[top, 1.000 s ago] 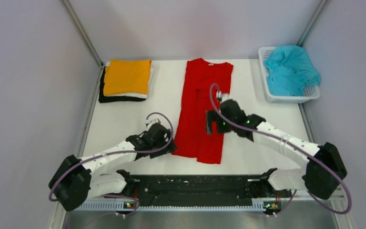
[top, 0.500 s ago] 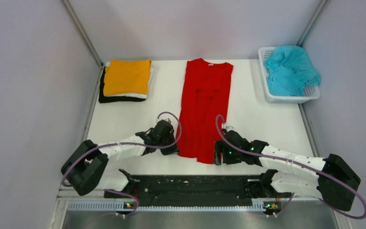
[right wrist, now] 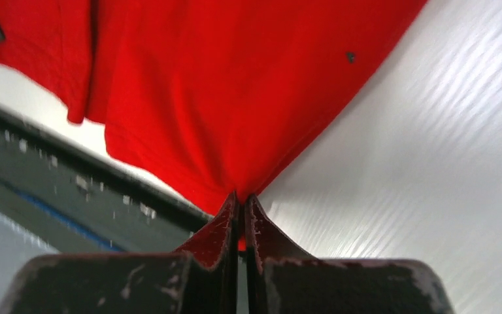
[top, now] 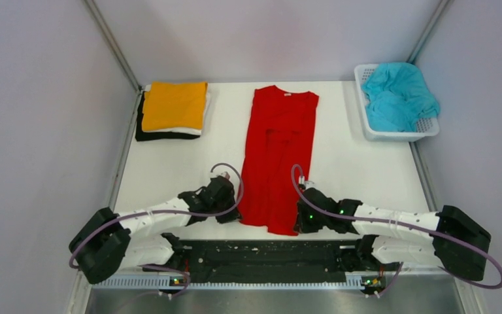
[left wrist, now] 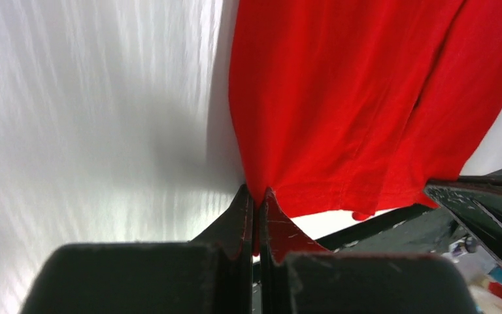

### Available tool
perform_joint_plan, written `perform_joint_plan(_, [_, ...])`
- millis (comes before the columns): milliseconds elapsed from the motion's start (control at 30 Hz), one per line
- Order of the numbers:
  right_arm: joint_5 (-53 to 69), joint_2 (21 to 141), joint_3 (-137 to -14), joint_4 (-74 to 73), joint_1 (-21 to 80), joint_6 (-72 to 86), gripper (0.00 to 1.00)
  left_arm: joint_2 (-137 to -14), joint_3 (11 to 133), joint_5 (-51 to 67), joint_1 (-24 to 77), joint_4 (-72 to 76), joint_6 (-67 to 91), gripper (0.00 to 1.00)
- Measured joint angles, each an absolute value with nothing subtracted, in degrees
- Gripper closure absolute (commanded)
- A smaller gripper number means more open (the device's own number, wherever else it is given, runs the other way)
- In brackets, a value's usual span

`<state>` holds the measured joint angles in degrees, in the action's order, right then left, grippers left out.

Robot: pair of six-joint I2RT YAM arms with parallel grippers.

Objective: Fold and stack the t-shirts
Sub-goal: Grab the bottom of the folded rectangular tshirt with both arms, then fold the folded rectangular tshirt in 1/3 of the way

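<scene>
The red t-shirt (top: 278,150) lies lengthwise down the middle of the white table (top: 163,173), collar at the far end, its sides folded in to make a long narrow strip. I have both claws clenched on its near hem: the left gripper (left wrist: 256,196) pinches the left bottom corner and the right gripper (right wrist: 240,199) the right one, with cloth drawn into each closed pair of fingers. At the far left sits a folded stack, orange t-shirt (top: 173,104) over white t-shirt (top: 176,131) over black t-shirt (top: 160,137), and at the far right the teal t-shirt (top: 397,95) is heaped in the white basket (top: 392,135).
</scene>
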<state>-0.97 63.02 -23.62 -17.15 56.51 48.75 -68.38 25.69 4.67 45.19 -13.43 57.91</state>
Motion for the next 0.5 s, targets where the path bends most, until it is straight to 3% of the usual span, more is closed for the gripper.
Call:
perform_joint_plan(167, [-0.62, 55.77, -21.04, -21.12, 66.92, 53.41, 1.0, -56.95, 21.45, 3.33, 51.24, -20.18, 61.89, 1.0])
perform_joint_plan(300, [-0.3, 48.71, -20.32, -24.1, 69.47, 55.9, 1.0, -47.03, 18.44, 4.29, 52.36, -23.38, 63.37, 1.0])
perform_joint_plan(500, [-5.3, 45.63, -22.92, -27.18, 69.49, 55.61, 1.0, -47.55, 22.61, 1.72, 52.38, -24.38, 61.3, 1.0])
